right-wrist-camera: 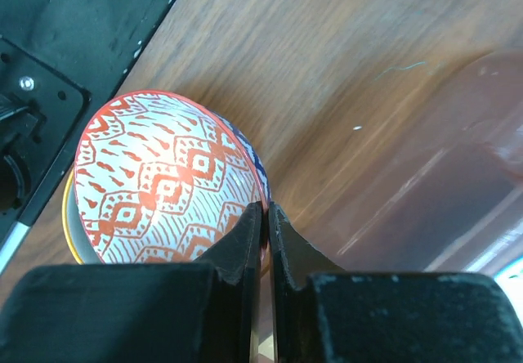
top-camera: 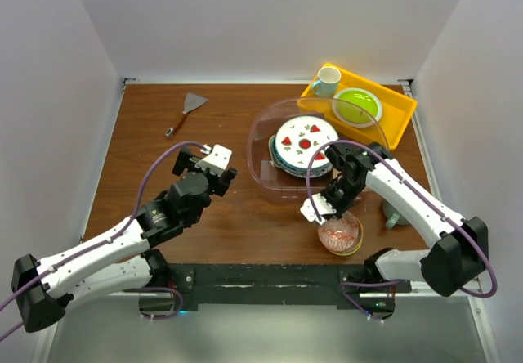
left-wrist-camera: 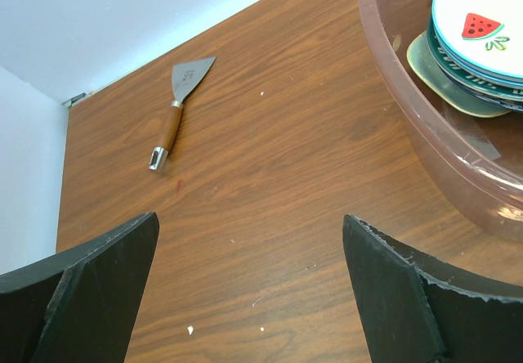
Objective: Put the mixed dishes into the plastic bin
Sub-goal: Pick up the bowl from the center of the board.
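Right gripper (right-wrist-camera: 265, 216) clenched on rim of red-patterned round bowl (right-wrist-camera: 155, 175) | thin edge pinch — bowl could tilt, slip while lifted | nested tan bowl (right-wrist-camera: 70, 222) beneath might drag along

Wooden table (top-camera: 245, 134): bin (top-camera: 256, 154), tray (top-camera: 398, 118), scraper (top-camera: 185, 112), mug (top-camera: 393, 214)

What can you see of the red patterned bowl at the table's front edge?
The red-patterned bowl looks like glazed ceramic: white inside with orange-red diamonds and dashes, a hint of blue outside. It is held up near the table's front edge, outside the clear bin, with the yellow rim of a tan bowl showing beneath. The right gripper pinches its rim.
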